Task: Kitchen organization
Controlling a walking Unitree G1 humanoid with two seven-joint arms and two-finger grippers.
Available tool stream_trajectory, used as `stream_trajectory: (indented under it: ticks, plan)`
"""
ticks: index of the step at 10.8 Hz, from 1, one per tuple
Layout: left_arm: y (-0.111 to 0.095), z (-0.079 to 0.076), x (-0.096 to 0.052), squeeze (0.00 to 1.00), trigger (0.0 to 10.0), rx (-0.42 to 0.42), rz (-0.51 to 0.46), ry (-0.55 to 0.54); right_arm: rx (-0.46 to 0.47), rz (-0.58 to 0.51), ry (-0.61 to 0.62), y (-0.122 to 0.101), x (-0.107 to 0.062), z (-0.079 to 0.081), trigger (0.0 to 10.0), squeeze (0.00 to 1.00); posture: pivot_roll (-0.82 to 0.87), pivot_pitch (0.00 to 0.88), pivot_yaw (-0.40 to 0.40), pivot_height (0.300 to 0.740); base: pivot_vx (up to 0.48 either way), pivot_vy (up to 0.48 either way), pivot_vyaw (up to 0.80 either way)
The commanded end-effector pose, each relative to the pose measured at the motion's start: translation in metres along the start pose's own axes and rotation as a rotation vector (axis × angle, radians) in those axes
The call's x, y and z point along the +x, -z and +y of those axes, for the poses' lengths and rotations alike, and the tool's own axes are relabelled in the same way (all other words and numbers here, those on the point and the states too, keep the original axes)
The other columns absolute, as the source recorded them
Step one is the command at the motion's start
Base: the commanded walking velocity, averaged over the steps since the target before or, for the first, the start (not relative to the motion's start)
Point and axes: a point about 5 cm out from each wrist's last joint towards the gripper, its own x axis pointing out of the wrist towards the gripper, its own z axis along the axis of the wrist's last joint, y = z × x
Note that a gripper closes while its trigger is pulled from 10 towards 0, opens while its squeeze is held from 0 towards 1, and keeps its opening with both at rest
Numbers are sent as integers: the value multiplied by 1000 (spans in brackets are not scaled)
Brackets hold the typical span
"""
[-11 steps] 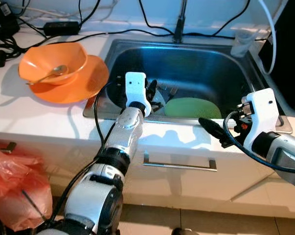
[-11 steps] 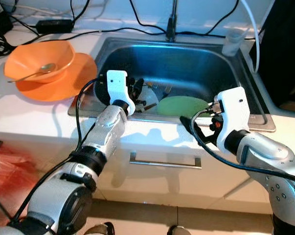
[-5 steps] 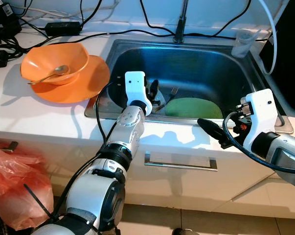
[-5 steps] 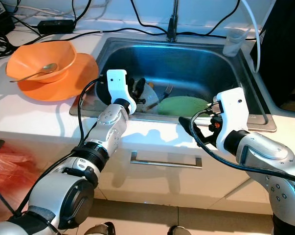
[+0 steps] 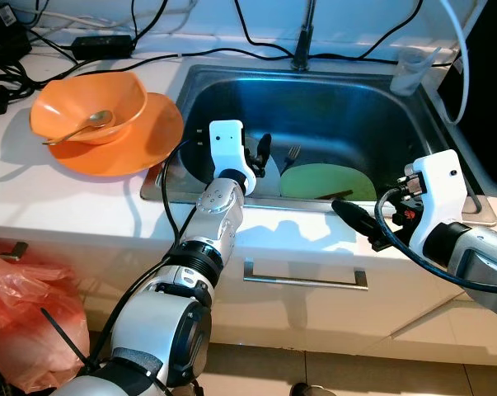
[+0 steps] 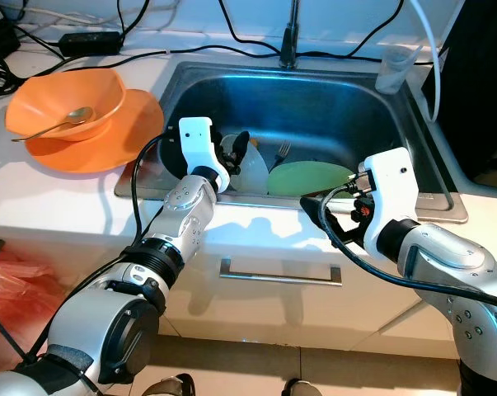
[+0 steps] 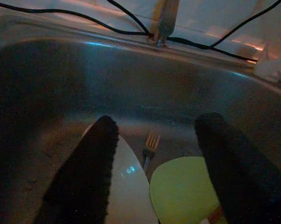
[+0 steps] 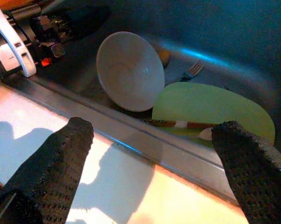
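My left gripper [image 7: 158, 123] reaches down into the steel sink [image 5: 372, 103] and is open, its fingers wide apart. A white bowl [image 8: 128, 70] stands tipped on its edge on the sink floor, its rim clear of the left fingers [image 7: 91, 168]. Beside the bowl lies a green plate [image 5: 326, 181] with a brown-handled utensil [image 8: 177, 124] across it. A fork [image 5: 291, 154] lies behind them. My right gripper [image 5: 355, 221] hovers open above the white counter's front edge, just before the sink and the green plate.
On the counter to the left an orange bowl [image 5: 87, 103] holding a spoon [image 5: 83, 128] sits on an orange plate [image 5: 153, 136]. Black cables run along the back wall by the faucet [image 5: 302, 37]. A clear cup [image 5: 406, 70] stands at the back right. A red bag [image 5: 17, 305] hangs below.
The white bowl has tipped up onto its edge beside my left gripper's fingers, and more of it shows. The right arm has hardly moved.
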Motion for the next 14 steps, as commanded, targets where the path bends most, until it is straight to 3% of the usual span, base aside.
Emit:
stream_trajectory:
  ticks: [1,5,10,12,13,14]
  plan:
    - [7,5,-2,1000,10000,-4,24,-29,-12,-11,-11,-4,0,2,10000,0,-230,122,0,740,0,0,0]
    - [-20,17,0,1000,10000,48,-112,-83,-11,-33,-27,-7,6,3,10000,0,-203,113,-6,740,0,0,0]
    - [-78,23,1,1000,10000,202,-352,-127,15,-224,-150,-32,19,24,10000,0,-122,98,-10,740,0,0,0]
    - [-100,50,-12,1000,10000,292,-466,-266,27,-258,-195,-34,24,31,10000,0,-96,96,-11,740,0,0,0]
    - [-105,67,-18,1000,10000,334,-480,-352,27,-266,-218,-35,26,34,10000,0,-81,93,-13,740,0,0,0]
    - [-106,72,-20,1000,10000,348,-481,-378,28,-268,-222,-35,26,35,10000,0,-77,94,-13,740,0,0,0]
